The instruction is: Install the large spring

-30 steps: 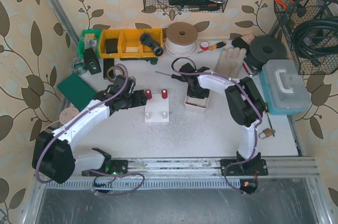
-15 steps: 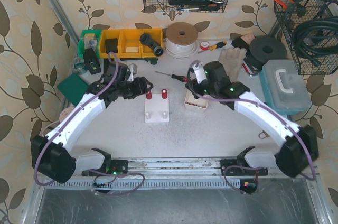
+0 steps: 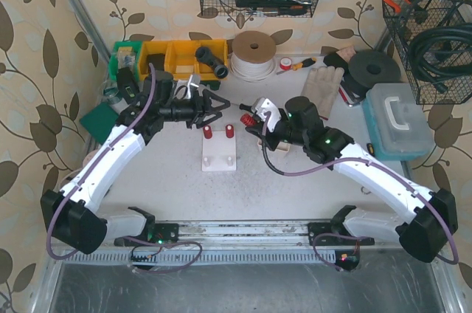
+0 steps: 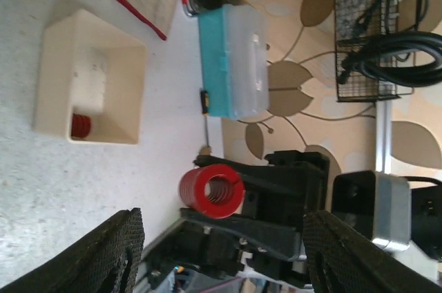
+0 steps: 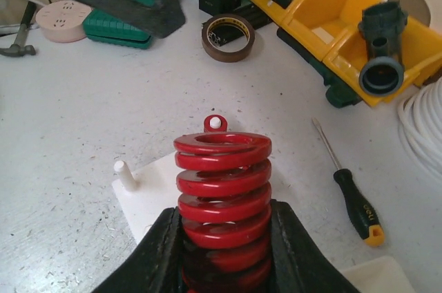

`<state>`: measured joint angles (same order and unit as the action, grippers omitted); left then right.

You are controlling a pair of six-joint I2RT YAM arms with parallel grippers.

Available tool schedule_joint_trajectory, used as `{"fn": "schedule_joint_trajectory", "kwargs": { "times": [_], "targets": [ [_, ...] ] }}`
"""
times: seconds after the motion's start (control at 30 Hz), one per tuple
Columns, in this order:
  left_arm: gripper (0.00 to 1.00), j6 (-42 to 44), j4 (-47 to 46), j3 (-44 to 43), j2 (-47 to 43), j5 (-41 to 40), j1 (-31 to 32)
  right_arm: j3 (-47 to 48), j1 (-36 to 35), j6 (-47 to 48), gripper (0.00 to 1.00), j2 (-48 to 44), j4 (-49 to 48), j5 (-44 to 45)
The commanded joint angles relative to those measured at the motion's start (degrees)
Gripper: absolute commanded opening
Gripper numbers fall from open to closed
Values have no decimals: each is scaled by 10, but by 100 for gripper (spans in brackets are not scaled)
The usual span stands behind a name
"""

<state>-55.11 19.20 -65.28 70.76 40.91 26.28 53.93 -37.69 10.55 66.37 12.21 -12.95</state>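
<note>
The large red spring (image 5: 222, 189) is clamped on its side between the fingers of my right gripper (image 5: 222, 210). In the top view that gripper (image 3: 251, 119) hovers just right of the white peg plate (image 3: 220, 158). The plate carries two small red springs (image 3: 208, 132) on its far pegs. A bare white peg (image 5: 121, 168) shows in the right wrist view. My left gripper (image 3: 220, 108) is open and empty, above the plate's far edge and facing the right gripper. In the left wrist view the spring (image 4: 210, 191) shows end-on between my wide-open left fingers (image 4: 103, 258).
A white box (image 4: 90, 79) holding a small red spring (image 4: 81, 126) sits right of the plate. A screwdriver (image 5: 352, 200), a tape roll (image 5: 228, 36) and yellow bins (image 5: 331, 16) lie behind. A teal case (image 3: 398, 121) stands at the right.
My right arm has lifted away from the white box and swung left toward the plate with the large spring. My left gripper has risen from beside the plate and moved right.
</note>
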Motion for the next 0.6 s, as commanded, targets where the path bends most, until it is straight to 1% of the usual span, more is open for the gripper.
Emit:
{"fn": "schedule_joint_trajectory", "kwargs": {
  "times": [0.0, 0.17, 0.3, 0.57],
  "targets": [
    [67, -27, 1, -43, 21, 92, 12, 10, -19, 53, 0, -19, -9, 24],
    [67, 10, 63, -82, 54, 95, 45, 18, -40, 74, 0, -17, 14, 34],
    [66, 25, 88, -97, 71, 86, 64, 18, -47, 81, 0, -18, 17, 38],
    [64, 82, 172, -115, 80, 38, 69, 19, -48, 90, 0, -20, 21, 36]
  ]
}}
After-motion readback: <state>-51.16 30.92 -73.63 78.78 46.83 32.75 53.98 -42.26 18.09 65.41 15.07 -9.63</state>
